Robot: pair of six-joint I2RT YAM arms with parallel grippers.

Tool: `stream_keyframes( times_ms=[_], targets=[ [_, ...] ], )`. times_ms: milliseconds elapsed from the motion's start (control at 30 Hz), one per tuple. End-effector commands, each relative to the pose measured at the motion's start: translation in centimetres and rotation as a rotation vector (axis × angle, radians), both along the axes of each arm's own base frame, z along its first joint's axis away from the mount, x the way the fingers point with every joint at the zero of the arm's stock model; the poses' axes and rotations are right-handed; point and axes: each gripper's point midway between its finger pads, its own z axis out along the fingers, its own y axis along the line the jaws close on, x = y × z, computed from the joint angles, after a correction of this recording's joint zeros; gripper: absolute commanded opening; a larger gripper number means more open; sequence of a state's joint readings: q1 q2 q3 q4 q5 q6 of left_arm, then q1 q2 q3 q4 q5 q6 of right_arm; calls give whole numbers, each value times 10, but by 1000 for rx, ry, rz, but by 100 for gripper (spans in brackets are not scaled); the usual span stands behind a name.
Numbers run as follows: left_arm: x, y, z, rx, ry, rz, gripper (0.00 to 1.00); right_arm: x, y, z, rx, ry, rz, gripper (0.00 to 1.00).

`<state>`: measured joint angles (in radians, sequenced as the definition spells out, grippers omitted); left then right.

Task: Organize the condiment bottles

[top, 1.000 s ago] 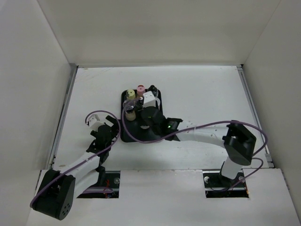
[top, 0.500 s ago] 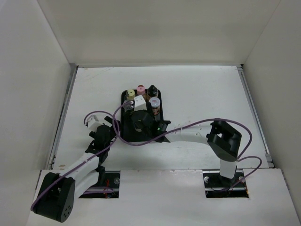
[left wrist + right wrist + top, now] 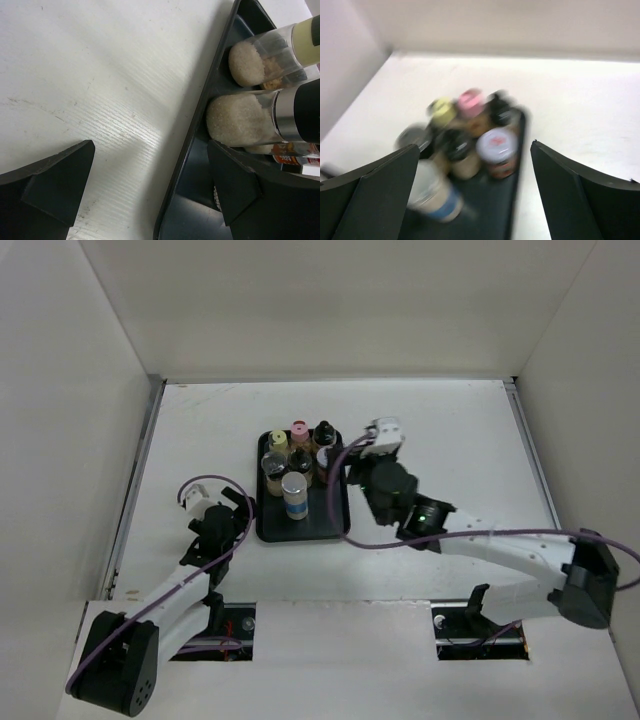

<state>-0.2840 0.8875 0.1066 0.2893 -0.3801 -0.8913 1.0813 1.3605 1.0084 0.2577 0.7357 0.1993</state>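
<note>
Seven condiment bottles stand on the black tray (image 3: 335,505). The back row has yellow (image 3: 277,439), pink (image 3: 299,429) and black (image 3: 323,429) caps. In front of them stand three more, then a blue-labelled silver-capped bottle (image 3: 294,496) alone. My right gripper (image 3: 372,462) is open and empty, raised just right of the tray. Its blurred wrist view (image 3: 474,145) shows the cluster and the blue-labelled bottle (image 3: 437,197). My left gripper (image 3: 226,515) is open and empty at the tray's left edge. The rim (image 3: 200,125) lies between its fingers (image 3: 55,185), near two bottles (image 3: 240,120).
White walls enclose the table on the left, back and right. Purple cables loop from both arms, the right one hanging near the tray's right edge (image 3: 346,455). Bare white table lies around the tray (image 3: 450,430).
My right gripper has pulled off the tray to the right and back. The blue-labelled bottle now stands uncovered at the tray's front. The left arm has barely moved.
</note>
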Motion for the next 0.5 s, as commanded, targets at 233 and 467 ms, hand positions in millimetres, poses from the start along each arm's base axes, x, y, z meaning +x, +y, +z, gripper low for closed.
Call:
stream_keyframes(
  times_ms=[233, 467],
  targets=[
    [13, -5, 31, -1, -53, -21, 100, 35, -195, -54, 95, -4, -548, 100],
    [14, -11, 33, -1, -36, -42, 100, 49, -241, -80, 138, 56, -615, 100]
  ],
)
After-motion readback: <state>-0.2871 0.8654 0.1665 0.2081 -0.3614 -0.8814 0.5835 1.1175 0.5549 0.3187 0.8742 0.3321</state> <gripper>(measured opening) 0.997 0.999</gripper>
